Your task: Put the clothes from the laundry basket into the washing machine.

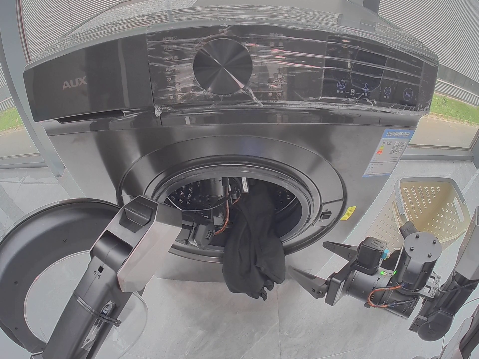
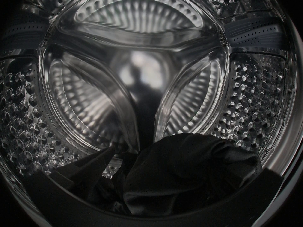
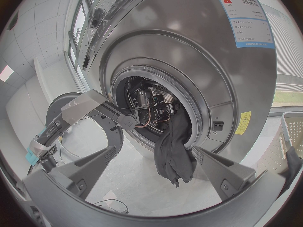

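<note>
My left gripper (image 2: 153,156) sits inside the drum (image 2: 252,104), fingers (image 2: 88,166) apparently spread, black garment (image 1: 252,255) draped across; right gripper (image 1: 308,258) fingers spread, empty.

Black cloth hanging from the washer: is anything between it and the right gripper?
Nothing. The head view shows a bare gap between the black cloth and the open right gripper.

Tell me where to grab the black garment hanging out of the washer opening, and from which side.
Grip the bunched lower end of the black garment, probably from the front right, where the open right claw sits. That end hangs free below the opening's rim; the left arm crowds the upper part.
</note>
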`<state>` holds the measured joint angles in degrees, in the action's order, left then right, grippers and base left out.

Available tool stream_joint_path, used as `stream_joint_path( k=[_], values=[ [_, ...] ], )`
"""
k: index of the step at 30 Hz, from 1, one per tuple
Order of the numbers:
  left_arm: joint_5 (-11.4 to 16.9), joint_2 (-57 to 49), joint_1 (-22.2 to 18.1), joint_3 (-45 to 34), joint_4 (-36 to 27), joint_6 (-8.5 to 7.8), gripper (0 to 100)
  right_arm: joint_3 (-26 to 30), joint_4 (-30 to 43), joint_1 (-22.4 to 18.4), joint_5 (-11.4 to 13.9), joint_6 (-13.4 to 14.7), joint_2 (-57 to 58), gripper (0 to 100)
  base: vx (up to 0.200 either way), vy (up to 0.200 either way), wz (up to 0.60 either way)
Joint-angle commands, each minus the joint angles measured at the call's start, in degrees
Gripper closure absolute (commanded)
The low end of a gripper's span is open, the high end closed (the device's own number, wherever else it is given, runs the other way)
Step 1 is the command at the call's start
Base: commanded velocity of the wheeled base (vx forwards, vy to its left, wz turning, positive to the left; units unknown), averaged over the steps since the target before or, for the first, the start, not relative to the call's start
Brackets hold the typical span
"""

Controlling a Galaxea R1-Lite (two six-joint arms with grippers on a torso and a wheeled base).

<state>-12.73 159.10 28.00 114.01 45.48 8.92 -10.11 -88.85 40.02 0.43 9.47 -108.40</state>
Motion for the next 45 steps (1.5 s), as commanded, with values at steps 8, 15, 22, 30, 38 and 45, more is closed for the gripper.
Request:
stream_joint_path(
  k=[8,15,22,30,38,45],
  values=[
    [0.6,-12.3,0.7,-14.1,-13.8,-0.49,0,-0.1,0.1,0.2,0.0,0.0,-0.5,0,0.000,0.000,0.00],
    [3.1,-18.6,1.8,-18.6,-23.9,-0.13,0,-0.1,0.1,0.1,0.1,0.6,-0.7,0,0.000,0.000,0.00],
    [9.1,-20.2,3.0,-20.7,-24.8,-0.13,0,-0.2,0.0,0.1,0.2,1.3,-0.8,0,0.000,0.000,0.00],
    [10.8,-17.7,4.3,-22.2,-24.2,-0.22,0,-0.2,0.0,0.0,0.2,1.3,-1.2,0,0.000,0.000,0.00],
    [10.6,-14.3,4.6,-22.5,-21.8,-0.13,0,-0.2,0.0,-0.1,0.2,1.3,-1.2,0,0.000,0.000,0.00],
    [10.6,-13.7,4.8,-23.2,-21.8,-0.05,0,-0.2,0.0,-0.1,0.2,1.4,-1.3,0,0.000,0.000,0.00]
  ],
)
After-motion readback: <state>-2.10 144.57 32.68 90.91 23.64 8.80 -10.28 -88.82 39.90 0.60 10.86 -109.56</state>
